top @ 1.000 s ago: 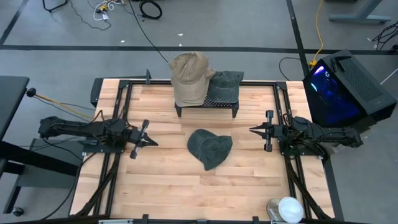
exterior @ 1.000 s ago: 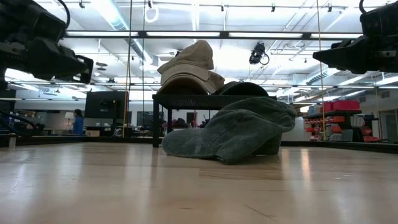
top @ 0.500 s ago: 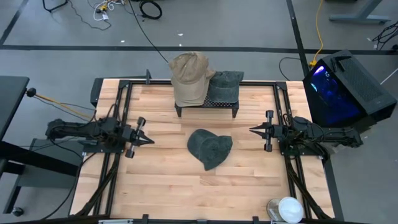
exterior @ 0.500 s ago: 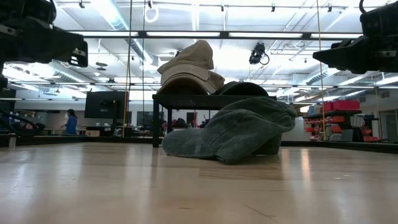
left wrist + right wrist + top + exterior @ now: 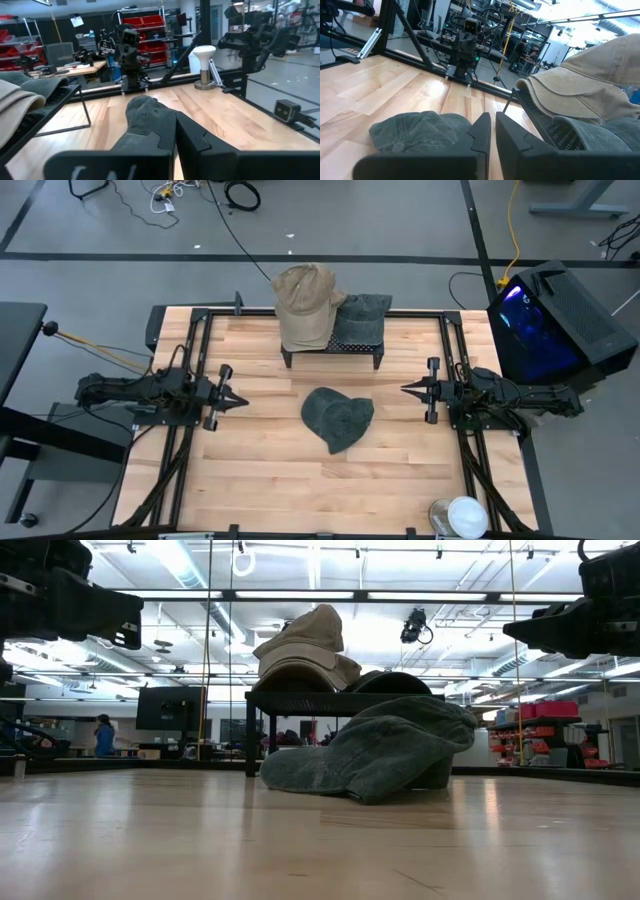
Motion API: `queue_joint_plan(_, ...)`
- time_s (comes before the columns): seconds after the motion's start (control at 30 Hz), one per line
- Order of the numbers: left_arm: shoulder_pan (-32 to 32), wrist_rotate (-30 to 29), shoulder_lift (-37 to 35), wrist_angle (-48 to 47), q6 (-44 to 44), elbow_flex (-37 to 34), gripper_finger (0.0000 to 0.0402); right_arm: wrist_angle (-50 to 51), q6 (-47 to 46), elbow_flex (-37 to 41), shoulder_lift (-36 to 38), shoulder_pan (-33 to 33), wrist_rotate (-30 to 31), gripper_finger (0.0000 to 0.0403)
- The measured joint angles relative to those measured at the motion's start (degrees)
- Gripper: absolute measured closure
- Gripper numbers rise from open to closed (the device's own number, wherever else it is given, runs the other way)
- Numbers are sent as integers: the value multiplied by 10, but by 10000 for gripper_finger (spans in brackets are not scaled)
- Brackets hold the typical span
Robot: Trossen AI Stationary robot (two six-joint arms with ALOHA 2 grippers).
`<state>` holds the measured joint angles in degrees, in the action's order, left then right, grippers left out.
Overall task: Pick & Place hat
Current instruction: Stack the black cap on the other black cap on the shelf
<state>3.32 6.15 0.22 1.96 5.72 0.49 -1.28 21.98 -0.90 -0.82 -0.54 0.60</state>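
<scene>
A dark grey hat (image 5: 337, 418) lies crumpled on the middle of the wooden table, its underside on the boards; it also shows in the low view (image 5: 380, 755) and in both wrist views (image 5: 142, 115) (image 5: 415, 130). My left gripper (image 5: 243, 399) hovers to its left, shut and pointing at it, well short of it. My right gripper (image 5: 405, 389) hovers to its right, shut, also pointing at it with a gap between. A tan hat (image 5: 305, 305) and a second grey hat (image 5: 362, 318) sit on a black rack (image 5: 333, 348).
The black rack stands at the table's far middle. Black frame rails (image 5: 185, 430) run along the left and right sides. A white round object (image 5: 462, 517) sits at the near right corner. A computer case (image 5: 550, 320) stands off the table's right.
My left gripper has drawn back toward the table's left edge and a little toward the far edge, staying shut. The grey hat and my right arm have kept still.
</scene>
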Motion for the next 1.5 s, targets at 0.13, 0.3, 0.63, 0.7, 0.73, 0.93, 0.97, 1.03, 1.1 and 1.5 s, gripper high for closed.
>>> queue_joint_plan(0.13, 0, 5, 1, 7, -1, 0, 374, 0, 0, 0, 0, 0, 0, 373)
queue_joint_plan(0.3, 0, 5, 1, 13, -1, -1, 369, 0, 0, 0, 0, 0, 0, 373)
queue_joint_plan(0.63, 0, 5, 1, 15, -1, -1, 367, 0, 0, 0, 0, 0, 0, 373)
queue_joint_plan(0.7, 0, 5, 1, 15, -1, -1, 367, 0, 0, 0, 0, 0, 0, 373)
queue_joint_plan(0.73, 0, 5, 1, 16, -1, -1, 367, 0, 0, 0, 0, 0, 0, 373)
queue_joint_plan(0.93, 0, 5, 1, 16, -1, -1, 367, 0, 0, 0, 0, 0, 0, 373)
queue_joint_plan(0.97, 0, 5, 1, 16, -1, -1, 367, 0, 0, 0, 0, 0, 0, 373)
queue_joint_plan(1.03, 0, 5, 1, 17, -1, -1, 367, 0, 0, 0, 0, 0, 0, 373)
queue_joint_plan(1.1, 0, 5, 1, 17, -1, -1, 367, 0, 0, 0, 0, 0, 0, 373)
queue_joint_plan(1.5, 0, 5, 1, 18, -1, -1, 367, 0, 0, 0, 0, 0, 0, 373)
